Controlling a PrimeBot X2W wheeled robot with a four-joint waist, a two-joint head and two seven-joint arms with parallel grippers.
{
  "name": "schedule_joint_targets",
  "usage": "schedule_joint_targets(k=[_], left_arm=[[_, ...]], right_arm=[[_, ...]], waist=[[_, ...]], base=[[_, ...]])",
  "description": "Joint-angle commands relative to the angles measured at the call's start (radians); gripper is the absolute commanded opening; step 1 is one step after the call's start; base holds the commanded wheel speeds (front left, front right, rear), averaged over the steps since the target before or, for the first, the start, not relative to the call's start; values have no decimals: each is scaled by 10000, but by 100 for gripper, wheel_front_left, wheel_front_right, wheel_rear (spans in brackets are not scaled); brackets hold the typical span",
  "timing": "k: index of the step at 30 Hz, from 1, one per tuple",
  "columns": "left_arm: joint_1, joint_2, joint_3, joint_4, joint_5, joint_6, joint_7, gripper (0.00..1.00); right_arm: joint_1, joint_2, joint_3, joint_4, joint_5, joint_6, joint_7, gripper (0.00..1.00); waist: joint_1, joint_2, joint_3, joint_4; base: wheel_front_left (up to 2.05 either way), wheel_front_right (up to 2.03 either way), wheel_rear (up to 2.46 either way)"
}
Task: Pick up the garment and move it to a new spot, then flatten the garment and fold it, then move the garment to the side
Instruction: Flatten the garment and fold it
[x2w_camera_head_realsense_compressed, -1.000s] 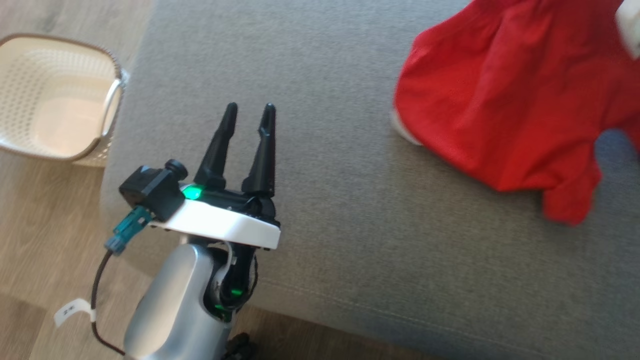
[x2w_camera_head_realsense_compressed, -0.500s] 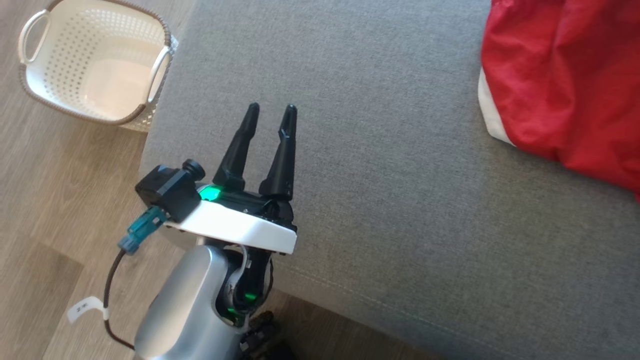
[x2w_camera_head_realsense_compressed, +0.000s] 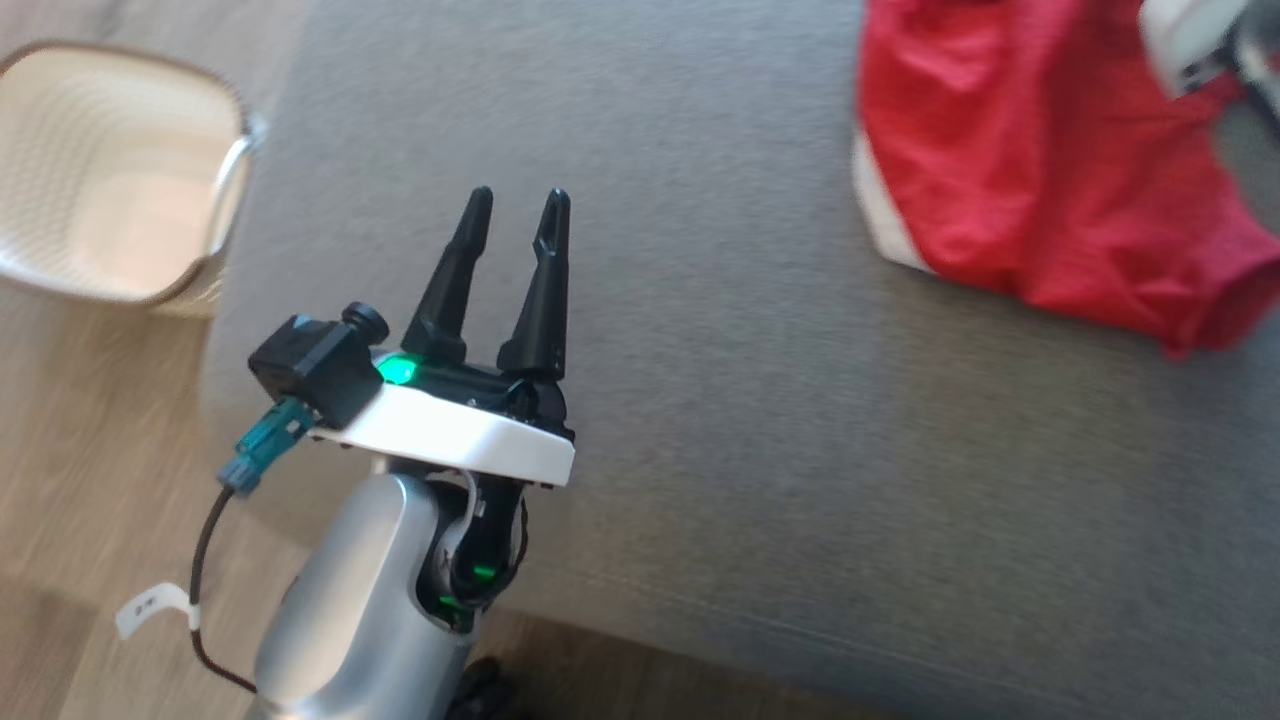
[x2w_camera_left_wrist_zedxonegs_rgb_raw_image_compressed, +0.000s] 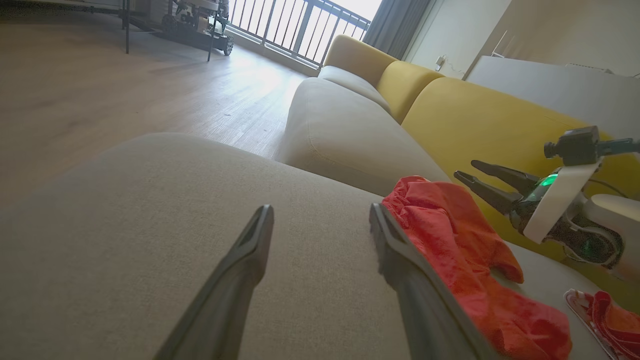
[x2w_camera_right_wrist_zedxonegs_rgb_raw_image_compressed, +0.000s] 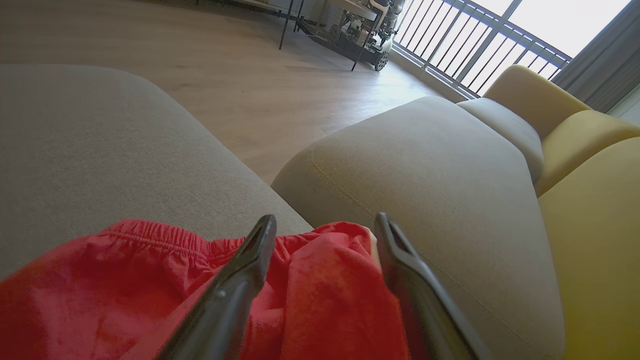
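Observation:
The red garment (x2w_camera_head_realsense_compressed: 1020, 190) lies crumpled on the grey seat cushion (x2w_camera_head_realsense_compressed: 760, 420) at the upper right of the head view, a white edge showing on its left side. My left gripper (x2w_camera_head_realsense_compressed: 517, 194) stands open over the cushion's left part, well clear of the cloth. In the left wrist view my left gripper (x2w_camera_left_wrist_zedxonegs_rgb_raw_image_compressed: 320, 210) is empty, with the garment (x2w_camera_left_wrist_zedxonegs_rgb_raw_image_compressed: 450, 240) to its right and my right gripper (x2w_camera_left_wrist_zedxonegs_rgb_raw_image_compressed: 467, 169) hovering open just above the cloth. In the right wrist view my right gripper (x2w_camera_right_wrist_zedxonegs_rgb_raw_image_compressed: 325, 220) is spread over the garment (x2w_camera_right_wrist_zedxonegs_rgb_raw_image_compressed: 310, 285), gripping nothing.
A white perforated basket (x2w_camera_head_realsense_compressed: 110, 170) stands on the wooden floor left of the cushion. Yellow sofa backs (x2w_camera_left_wrist_zedxonegs_rgb_raw_image_compressed: 465, 115) rise behind the seat, and a second grey cushion (x2w_camera_right_wrist_zedxonegs_rgb_raw_image_compressed: 425, 165) adjoins. A red and white piece (x2w_camera_left_wrist_zedxonegs_rgb_raw_image_compressed: 607, 312) lies at the left wrist view's lower right corner.
My right gripper has opened and let go of the garment, which now rests lower and more bunched on the cushion. The head camera has swung; the left gripper stays open.

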Motion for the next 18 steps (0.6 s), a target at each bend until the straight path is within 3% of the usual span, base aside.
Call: schedule_joint_targets(k=[1,8,12,18], left_arm=[[-274,133,425,-258,141,-54,-51,100],[-186,133,812,46,432,-224,-51,100],[-48,133,1058,287,637,-302,-51,100],[76,133,1236,513,822,-395,-51,100]], right_arm=[[274,229,23,-483,256,-4,-140,100],[2126,367,-452,-2875,1377,-4,-207,100],[3788,569,-1353,-4613,1719,-4,-209,100],[6960,1381,-3013,-6698,1466,-4,-211,100]], waist=[[0,0,-395,-627],[0,0,-1143,-2122],[0,0,-1459,-2930],[0,0,-1696,-3677]], base=[[0,0,0],[0,0,0],[0,0,0],[0,0,0]])
